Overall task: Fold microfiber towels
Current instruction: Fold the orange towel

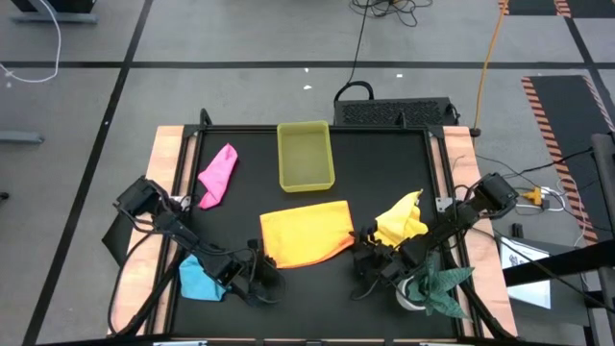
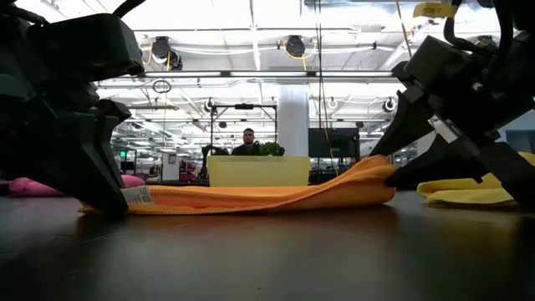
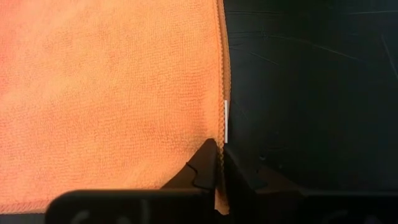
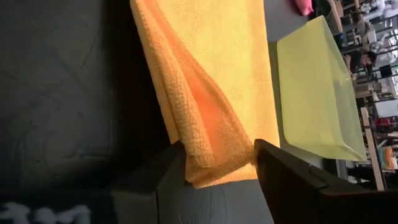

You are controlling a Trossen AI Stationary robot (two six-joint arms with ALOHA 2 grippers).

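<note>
Both tools flank the orange towel (image 1: 306,234); yellow tray (image 1: 306,182) holds nothing.

Robot body: two dark arms, matte black throughout.
Black cables loop along both arms; each end effector (image 4: 217,163) has angular black fingers (image 3: 208,163).

No text, brand or number can be read in any view. The small white tag (image 2: 139,196) on the edge of the orange microfiber towel (image 2: 267,197), at the lower left of the low view, carries print too small to read.
</note>
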